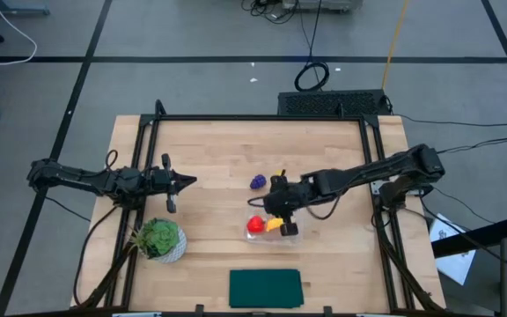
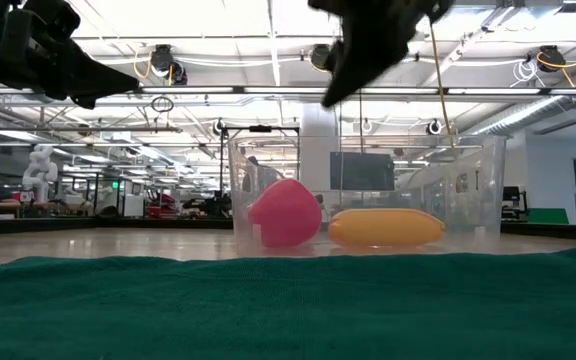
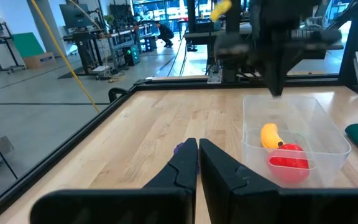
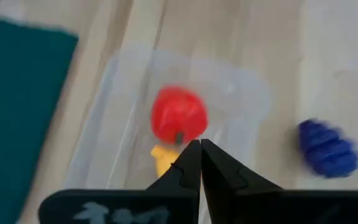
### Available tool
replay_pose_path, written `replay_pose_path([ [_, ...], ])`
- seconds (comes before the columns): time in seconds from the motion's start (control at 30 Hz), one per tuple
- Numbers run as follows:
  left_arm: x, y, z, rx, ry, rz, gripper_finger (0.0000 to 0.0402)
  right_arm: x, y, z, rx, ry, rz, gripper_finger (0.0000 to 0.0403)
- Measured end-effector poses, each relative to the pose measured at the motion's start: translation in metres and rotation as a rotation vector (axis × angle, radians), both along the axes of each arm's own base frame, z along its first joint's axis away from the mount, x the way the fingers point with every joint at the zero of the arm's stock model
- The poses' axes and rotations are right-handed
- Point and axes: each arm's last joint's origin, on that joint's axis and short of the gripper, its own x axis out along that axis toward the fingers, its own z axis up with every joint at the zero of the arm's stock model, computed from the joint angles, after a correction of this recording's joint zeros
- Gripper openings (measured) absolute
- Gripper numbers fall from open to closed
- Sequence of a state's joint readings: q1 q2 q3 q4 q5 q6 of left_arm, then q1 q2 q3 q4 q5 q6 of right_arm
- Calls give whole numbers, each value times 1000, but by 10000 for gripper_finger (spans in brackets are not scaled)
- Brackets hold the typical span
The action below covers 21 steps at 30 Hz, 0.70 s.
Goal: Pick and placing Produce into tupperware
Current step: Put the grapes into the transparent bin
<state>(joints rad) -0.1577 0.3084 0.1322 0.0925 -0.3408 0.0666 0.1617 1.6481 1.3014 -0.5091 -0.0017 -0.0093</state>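
Note:
The clear tupperware sits on the table right of centre. Inside it lie the red fruit and the yellow banana, both resting on its floor. The purple grape bunch lies on the wood just beyond the container's far-left corner. My right gripper hovers shut above the container, holding nothing. My left gripper waits shut above the table's left part, pointing toward the container.
A leafy green plant in a white pot stands near the left front. A dark green flat rectangle lies at the near edge, in front of the container. Bare wood lies between the left gripper and the grape bunch.

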Motion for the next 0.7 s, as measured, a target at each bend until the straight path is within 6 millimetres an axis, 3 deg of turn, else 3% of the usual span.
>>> replay_pose_path([
  [0.27,0,0,0,0,0,0,21,-25,-18,28,3,-191,-12,0],
  [0.5,0,0,-1,1,8,0,21,-64,-41,30,104,-393,-93,0],
  [0.7,0,0,-1,1,8,1,21,-95,-49,26,131,-484,-135,0],
])
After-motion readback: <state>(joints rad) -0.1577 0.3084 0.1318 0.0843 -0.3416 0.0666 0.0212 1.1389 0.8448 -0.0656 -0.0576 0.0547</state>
